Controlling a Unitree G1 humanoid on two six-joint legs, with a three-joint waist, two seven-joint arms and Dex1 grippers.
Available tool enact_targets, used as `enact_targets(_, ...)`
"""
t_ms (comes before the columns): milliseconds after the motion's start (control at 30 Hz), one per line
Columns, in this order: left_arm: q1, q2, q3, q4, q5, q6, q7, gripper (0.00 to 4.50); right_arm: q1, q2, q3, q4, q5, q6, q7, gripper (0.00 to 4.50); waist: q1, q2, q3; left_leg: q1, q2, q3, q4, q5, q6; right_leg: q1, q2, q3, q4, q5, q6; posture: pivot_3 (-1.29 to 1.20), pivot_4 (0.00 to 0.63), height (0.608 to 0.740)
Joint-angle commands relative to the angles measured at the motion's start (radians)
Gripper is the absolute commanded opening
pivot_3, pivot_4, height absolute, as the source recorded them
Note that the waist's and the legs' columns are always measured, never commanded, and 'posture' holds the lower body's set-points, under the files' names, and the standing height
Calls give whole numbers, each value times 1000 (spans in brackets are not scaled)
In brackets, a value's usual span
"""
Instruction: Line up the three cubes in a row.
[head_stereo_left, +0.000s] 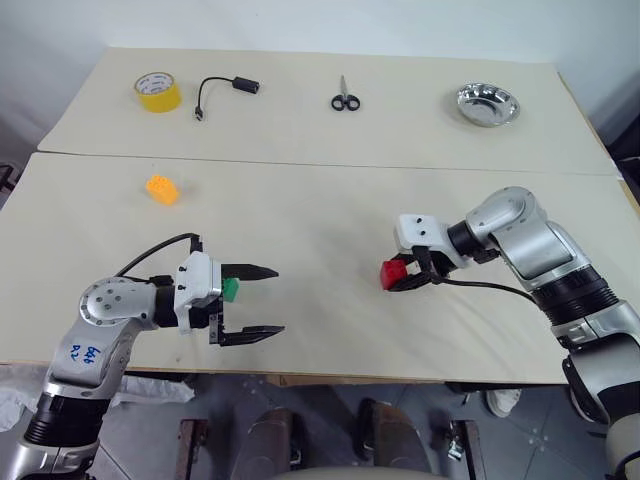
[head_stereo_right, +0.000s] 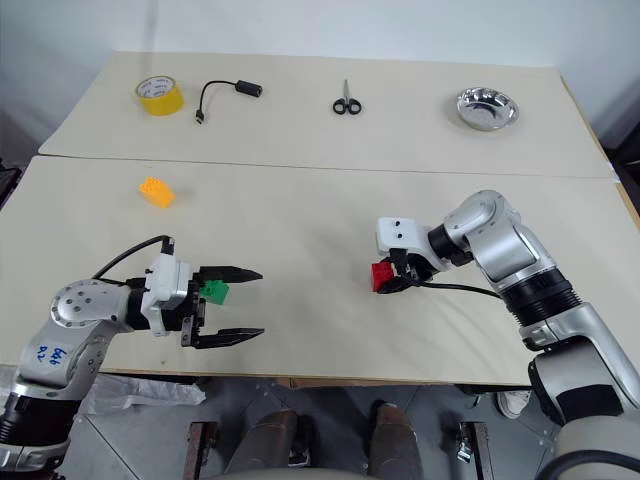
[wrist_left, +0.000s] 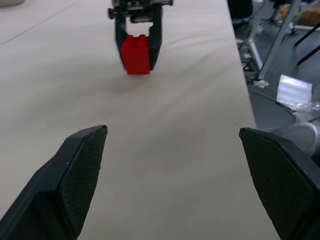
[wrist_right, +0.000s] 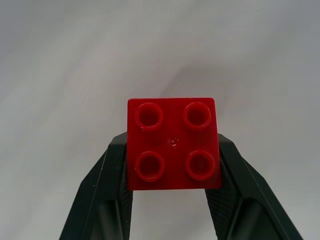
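The red cube (wrist_right: 173, 143) is gripped in the right claw (head_stereo_left: 405, 274), above the surface (head_stereo_left: 330, 200). The green cube (head_stereo_right: 213, 291) lies beside the wide-open left claw (head_stereo_left: 250, 302). The orange cube (head_stereo_left: 161, 188) lies far left, well apart.

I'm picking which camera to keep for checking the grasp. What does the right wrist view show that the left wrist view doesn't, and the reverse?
Right wrist view alone: the four studs on the red cube, seen face-on, with a finger pressed to each side.

Left wrist view alone: the left gripper with its fingers spread wide and nothing between them, the table edge, and the floor clutter beyond.

Both: the red cube clamped in the right gripper over the bare tabletop.
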Motion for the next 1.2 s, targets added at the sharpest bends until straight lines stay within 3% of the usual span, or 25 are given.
enact_targets(33, 20, 18, 36, -55, -23, 8, 12, 4500, 35, -36, -23, -79, -14, 14, 5, 1521, 0, 0, 0, 0, 0, 0, 0, 0, 0, 0, 0, 0, 0, 0, 0, 0, 150, 740)
enact_targets(133, 24, 25, 50, -57, -21, 12, 18, 4500, 165, -91, -85, -199, 14, 53, -36, 1521, 8, 0, 0, 0, 0, -2, 0, 0, 0, 1, 0, -1, 0, 0, 0, 0, 150, 740)
enact_targets(267, 3, 25, 40, -46, -20, 16, 18, 4500, 253, -83, -135, -268, 34, 83, -91, 1521, 6, -1, 0, 0, -1, -1, 0, 0, 0, 1, 0, 0, 0, 0, 0, 0, 150, 740)
enact_targets(700, -53, 23, 19, 11, -9, -3, -18, 4500, 271, -74, -152, -217, 39, -18, -89, 1521, 2, -1, 0, 2, 0, 1, 0, 0, 0, 1, 1, 1, 0, 0, 0, 0, 150, 740)
enact_targets(833, -44, 21, 42, 17, 5, -27, 1, 4500, 290, -103, -203, -195, 70, -132, -63, 2813, 1, -1, 0, 2, 0, 1, 0, 0, 0, 1, 1, 1, 0, 0, 0, 0, 150, 740)
enact_targets(1000, 50, 6, 201, 21, -48, -24, 83, 4500, 380, -109, -372, -183, 241, -278, 8, 4436, 2, -1, 0, 2, 0, 1, 0, 0, 0, 1, 1, 1, -1, 0, 0, 0, 150, 740)
enact_targets(1200, 219, 30, 382, 63, -43, -55, 91, 4500, 492, -21, -539, -191, 452, -361, 26, 4436, 0, -1, 0, 4, 2, 3, -1, 0, -1, 2, 1, 2, -1, 0, 0, 0, 150, 740)
